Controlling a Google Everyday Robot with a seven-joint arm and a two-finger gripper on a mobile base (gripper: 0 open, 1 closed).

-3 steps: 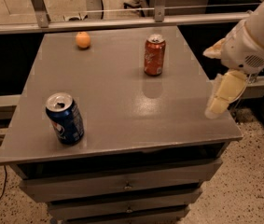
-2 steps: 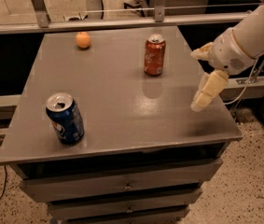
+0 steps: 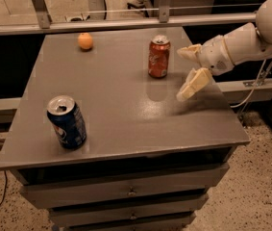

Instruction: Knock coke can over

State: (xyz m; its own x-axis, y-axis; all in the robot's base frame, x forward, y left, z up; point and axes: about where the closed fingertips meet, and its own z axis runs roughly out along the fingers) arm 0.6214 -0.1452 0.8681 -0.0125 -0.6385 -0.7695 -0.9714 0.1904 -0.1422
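Hovering just right of the upright red-orange aluminium coke can (image 3: 159, 57) on the grey flat-topped desk (image 3: 121, 114): pale two-finger hand (image 3: 181, 75), released, fingers spread, not touching it.

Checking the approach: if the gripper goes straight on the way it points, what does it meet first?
Probably the coke can, just left of the open gripper over the table, right side; depth is unclear.

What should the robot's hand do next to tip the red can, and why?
Probably sweep the gripper sideways into the coke can, near its top. The can stands upright on the table, and the open gripper hovers just beside it, not touching.
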